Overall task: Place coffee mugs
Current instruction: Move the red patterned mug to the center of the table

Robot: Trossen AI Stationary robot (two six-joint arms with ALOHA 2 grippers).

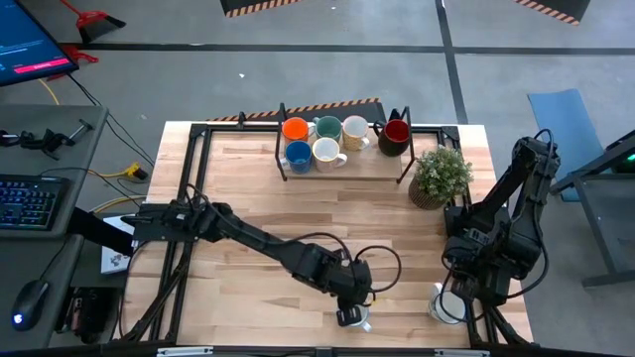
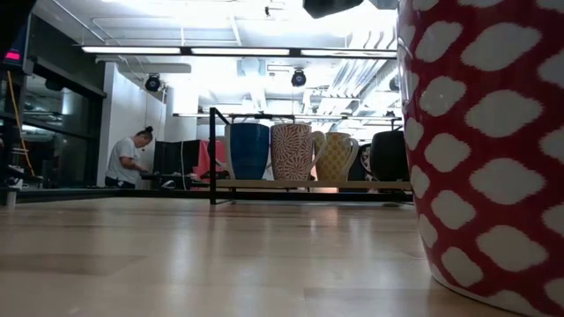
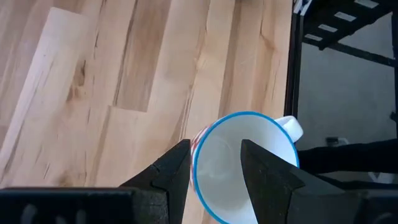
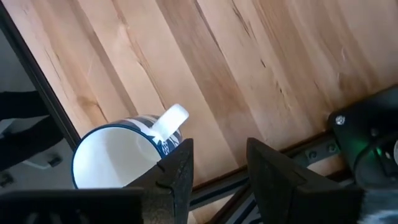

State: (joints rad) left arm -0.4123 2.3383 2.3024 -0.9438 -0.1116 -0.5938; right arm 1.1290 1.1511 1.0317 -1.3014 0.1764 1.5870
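A red-and-white patterned mug with a blue rim [image 3: 249, 180] stands upright on the table near its near edge [image 2: 480, 150]. My left gripper [image 3: 214, 149] is open above it [image 1: 352, 315]. One finger is above the cup's opening and the other is above the table outside its wall, on the side away from the handle [image 3: 292, 127]. A blue-and-white mug [image 4: 118, 158] stands near the near right corner. My right gripper [image 4: 219, 146] is open beside that mug's handle [image 4: 169, 119], with only table between its fingers. Six more mugs stand on a rack [image 1: 342, 169] at the far edge.
On the rack are orange [image 1: 295, 128], teal [image 1: 327, 127], cream [image 1: 354, 130], dark red [image 1: 395, 131], blue [image 1: 298, 154] and white [image 1: 325, 152] mugs. A potted plant [image 1: 440, 174] stands right of the rack. A black frame rail [image 4: 37, 93] edges the table. A person works far behind the table [image 2: 128, 158].
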